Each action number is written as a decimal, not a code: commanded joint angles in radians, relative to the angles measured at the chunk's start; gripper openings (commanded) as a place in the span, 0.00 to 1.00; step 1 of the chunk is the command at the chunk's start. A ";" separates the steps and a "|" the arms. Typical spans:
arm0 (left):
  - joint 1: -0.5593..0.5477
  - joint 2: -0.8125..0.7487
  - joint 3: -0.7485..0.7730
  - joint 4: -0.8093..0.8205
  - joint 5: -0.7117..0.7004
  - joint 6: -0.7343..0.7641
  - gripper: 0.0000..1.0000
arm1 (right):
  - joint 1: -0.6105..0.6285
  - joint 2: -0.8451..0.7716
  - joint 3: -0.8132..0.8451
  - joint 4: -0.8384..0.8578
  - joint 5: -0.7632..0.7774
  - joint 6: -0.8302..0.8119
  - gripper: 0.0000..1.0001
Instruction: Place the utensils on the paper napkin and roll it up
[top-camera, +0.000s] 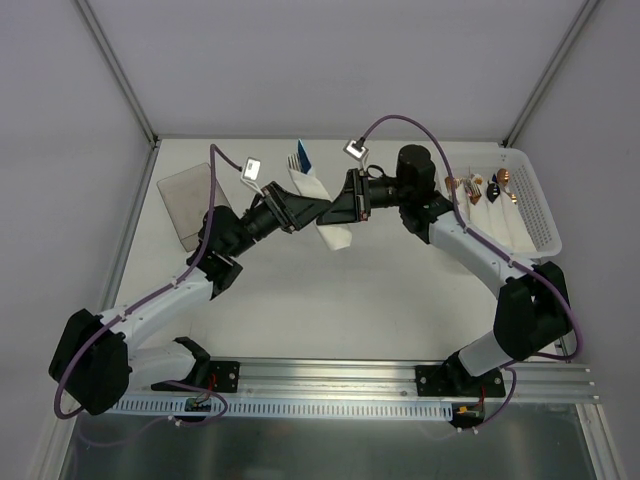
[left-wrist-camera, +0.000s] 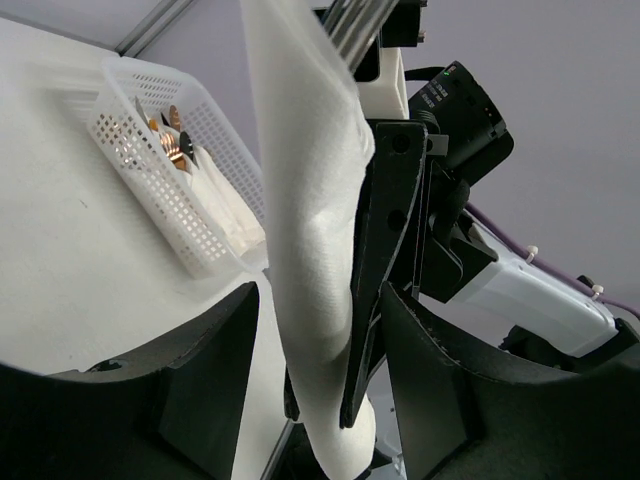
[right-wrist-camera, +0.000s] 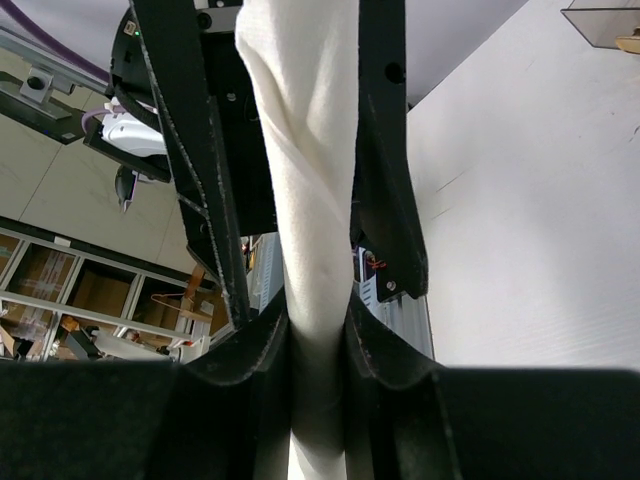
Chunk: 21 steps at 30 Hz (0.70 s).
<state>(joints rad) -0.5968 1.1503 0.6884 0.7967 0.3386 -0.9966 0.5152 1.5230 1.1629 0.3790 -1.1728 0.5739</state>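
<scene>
Fingers (right-wrist-camera: 250, 345) of the right gripper (right-wrist-camera: 318, 320) pinch the rolled napkin (right-wrist-camera: 310, 150) mid-length over the table (top-camera: 400, 300). The left gripper (left-wrist-camera: 320, 300) faces it, jaws spread loosely around the same roll, probably to re-grip or tighten the wrap. Utensils (top-camera: 300, 156) stick out of 1 end, kept in by the paper.

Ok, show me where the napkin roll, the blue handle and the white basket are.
napkin roll (top-camera: 337, 238), top view, on its lower end.
blue handle (top-camera: 304, 153), top view, on the middle of the handle.
white basket (top-camera: 541, 203), top view, on its right wall.
</scene>
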 joint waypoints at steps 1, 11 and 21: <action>-0.009 0.008 -0.032 0.169 -0.013 -0.059 0.52 | 0.008 -0.064 0.001 0.083 -0.036 -0.019 0.00; -0.009 0.038 -0.027 0.185 -0.010 -0.105 0.17 | 0.009 -0.084 -0.012 0.086 -0.034 -0.042 0.00; -0.009 0.034 -0.017 0.138 -0.013 -0.087 0.00 | -0.004 -0.090 -0.011 0.055 -0.022 -0.052 0.19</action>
<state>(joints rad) -0.6025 1.1912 0.6640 0.9108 0.3355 -1.0966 0.5163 1.4933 1.1332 0.3843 -1.1706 0.5453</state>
